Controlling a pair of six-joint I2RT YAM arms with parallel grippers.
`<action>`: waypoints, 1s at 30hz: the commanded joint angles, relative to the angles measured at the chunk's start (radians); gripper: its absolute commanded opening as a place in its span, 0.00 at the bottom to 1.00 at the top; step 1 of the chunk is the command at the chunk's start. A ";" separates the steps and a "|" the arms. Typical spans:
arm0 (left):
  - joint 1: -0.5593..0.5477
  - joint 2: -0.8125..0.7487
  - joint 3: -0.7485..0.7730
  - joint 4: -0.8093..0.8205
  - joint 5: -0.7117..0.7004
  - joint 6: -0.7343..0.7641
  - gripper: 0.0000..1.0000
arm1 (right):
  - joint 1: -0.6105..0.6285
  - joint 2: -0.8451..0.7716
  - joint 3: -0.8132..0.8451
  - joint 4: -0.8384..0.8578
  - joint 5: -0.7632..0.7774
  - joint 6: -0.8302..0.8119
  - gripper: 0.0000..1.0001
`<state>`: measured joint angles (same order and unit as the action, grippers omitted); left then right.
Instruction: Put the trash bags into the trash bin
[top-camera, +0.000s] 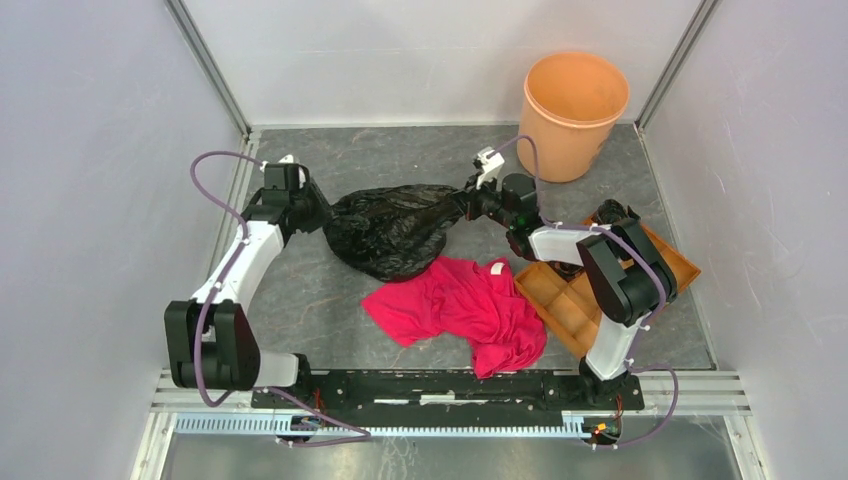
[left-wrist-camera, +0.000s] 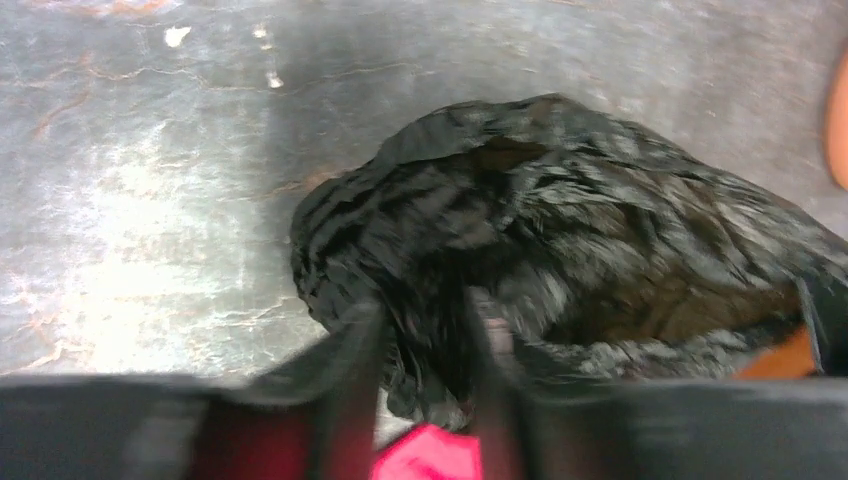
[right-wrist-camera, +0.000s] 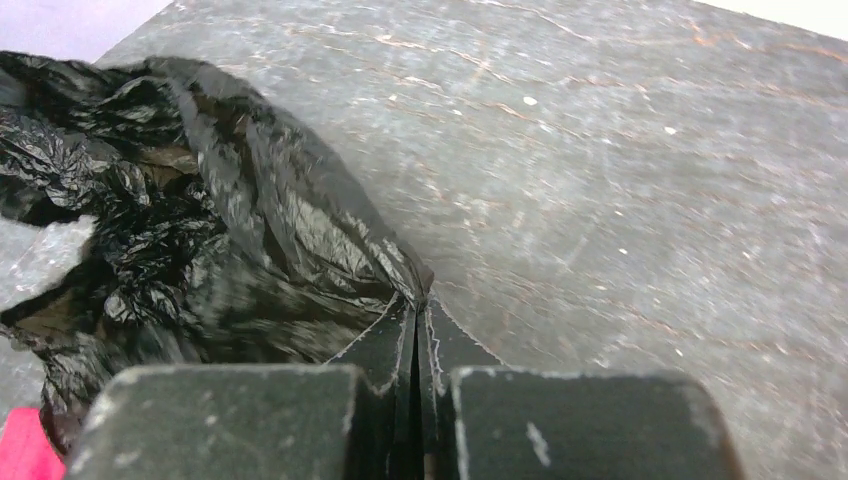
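Right jaws are pressed together on a fold of the bag (right-wrist-camera: 200, 230), whose film runs off the left edge of that wrist view. Left jaws stand slightly apart with bunched bag film between them; blur hides whether they nip it. From above, the bag hangs crumpled between both arms, its near edge touching a red cloth (top-camera: 462, 305). The bin (top-camera: 573, 112) stands upright at the far right, apart from the bag. The right arm covers part of a brown tray (top-camera: 555, 295).
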<state>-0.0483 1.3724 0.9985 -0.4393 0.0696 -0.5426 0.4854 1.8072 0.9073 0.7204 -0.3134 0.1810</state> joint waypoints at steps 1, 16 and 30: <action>-0.004 -0.077 0.012 0.083 0.174 0.034 0.51 | -0.039 -0.028 -0.026 0.088 -0.044 0.053 0.01; -0.151 0.157 0.140 0.117 0.139 -0.045 0.33 | -0.041 -0.028 -0.051 0.172 -0.121 0.081 0.01; -0.114 0.179 0.207 0.166 -0.119 -0.063 0.76 | -0.041 -0.010 -0.021 0.165 -0.155 0.077 0.01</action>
<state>-0.1745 1.4631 1.1648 -0.2893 -0.0364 -0.6151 0.4431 1.8076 0.8597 0.8337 -0.4465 0.2588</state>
